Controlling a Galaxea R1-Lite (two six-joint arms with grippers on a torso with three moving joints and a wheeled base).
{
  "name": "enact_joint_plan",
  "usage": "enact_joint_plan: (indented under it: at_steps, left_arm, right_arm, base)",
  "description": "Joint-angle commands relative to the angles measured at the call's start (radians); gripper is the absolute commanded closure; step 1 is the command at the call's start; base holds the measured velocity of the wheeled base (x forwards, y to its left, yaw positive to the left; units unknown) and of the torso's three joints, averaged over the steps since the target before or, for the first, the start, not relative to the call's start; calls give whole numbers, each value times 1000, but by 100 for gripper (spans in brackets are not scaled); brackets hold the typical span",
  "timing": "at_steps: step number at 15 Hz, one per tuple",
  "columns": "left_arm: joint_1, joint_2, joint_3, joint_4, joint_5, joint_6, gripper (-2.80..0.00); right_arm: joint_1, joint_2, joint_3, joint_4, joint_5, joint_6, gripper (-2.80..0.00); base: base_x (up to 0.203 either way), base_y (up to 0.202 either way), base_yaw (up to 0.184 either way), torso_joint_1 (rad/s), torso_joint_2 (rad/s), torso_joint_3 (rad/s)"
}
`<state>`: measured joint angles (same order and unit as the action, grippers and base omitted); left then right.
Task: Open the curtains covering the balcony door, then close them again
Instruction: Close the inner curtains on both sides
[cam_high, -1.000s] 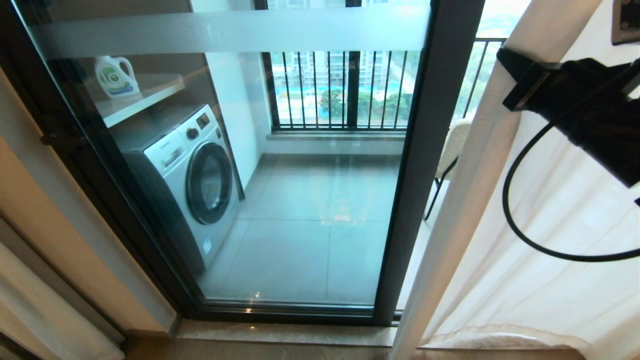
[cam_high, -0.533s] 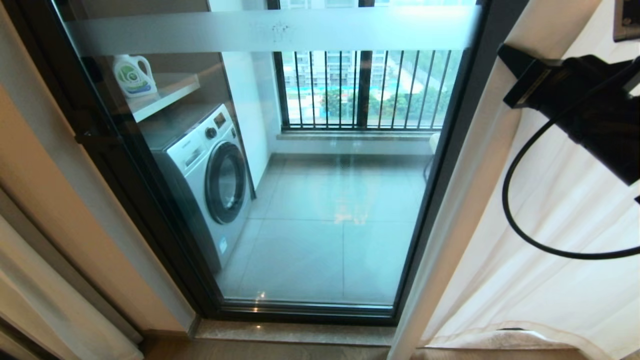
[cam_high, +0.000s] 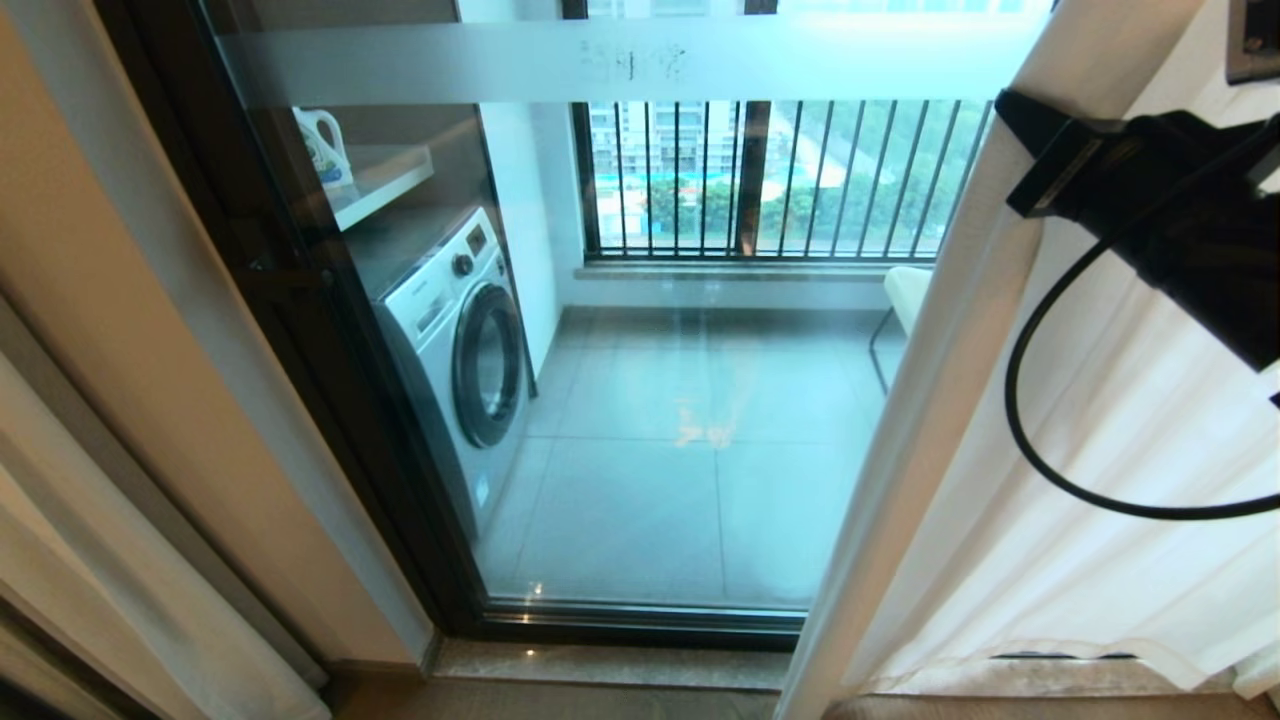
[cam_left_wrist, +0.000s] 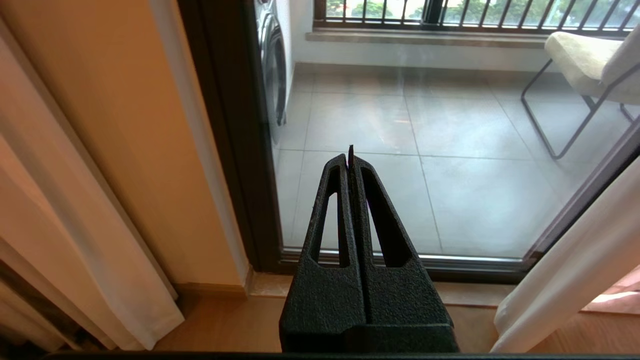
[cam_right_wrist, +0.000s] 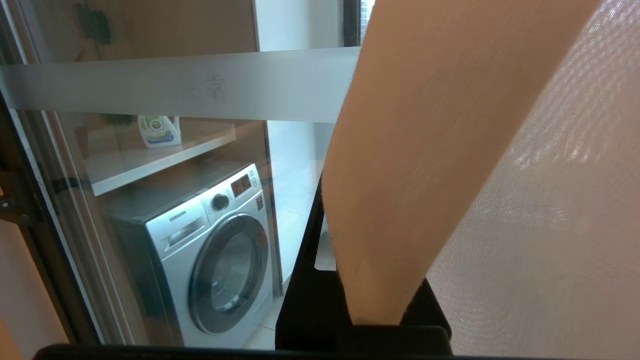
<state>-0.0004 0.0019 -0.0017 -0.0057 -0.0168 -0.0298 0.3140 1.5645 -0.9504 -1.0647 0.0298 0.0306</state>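
Observation:
The balcony door (cam_high: 650, 400) is glass in a black frame (cam_high: 330, 350) with a frosted band (cam_high: 600, 60) across the top. The right sheer white curtain (cam_high: 1100, 480) hangs over the door's right part. My right gripper (cam_high: 1025, 150) is shut on its leading edge, high up. In the right wrist view the pinched fold (cam_right_wrist: 400, 175) rises out between the black fingers (cam_right_wrist: 307, 260) and hides their tips. A second pale curtain panel (cam_high: 120, 600) hangs bunched at the far left by the wall. My left gripper (cam_left_wrist: 349, 160) is shut and empty, held low and pointing at the door's bottom rail.
Behind the glass stand a washing machine (cam_high: 460, 340), a shelf with a detergent bottle (cam_high: 322, 150), a chair (cam_high: 905, 290) and the black barred railing (cam_high: 780, 180). A stone threshold (cam_high: 600, 665) runs under the door. A black cable (cam_high: 1040, 440) loops from my right arm.
The whole view has shifted: door and washing machine slid rightward in the picture, so the camera moved left. The held curtain edge now covers the door's dark middle post.

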Motion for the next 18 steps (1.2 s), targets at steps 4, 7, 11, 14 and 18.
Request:
enact_joint_plan:
  at_steps: [4,7,11,14,18]
  left_arm:
    - [0,0,0,0,0,0,0]
    - [0,0,0,0,0,-2,0]
    - [0,0,0,-1,0,-2,0]
    - [0,0,0,-2,0,-2,0]
    - [0,0,0,0,0,-2,0]
  right_arm:
    - [0,-3,4,-6,1,0,0]
    - [0,-3,6,-8,1,0,0]
    - [-1,-3,9,-8,1,0,0]
    - [-1,-1,10,-8,1,0,0]
    - [0,12,5,-3,1,0,0]
  base:
    - [0,190,2,2,1,0]
    - [0,106,-2,1,2,3]
    - [0,0,0,0,0,0]
    - [0,0,0,0,0,0]
    - [0,0,0,0,0,0]
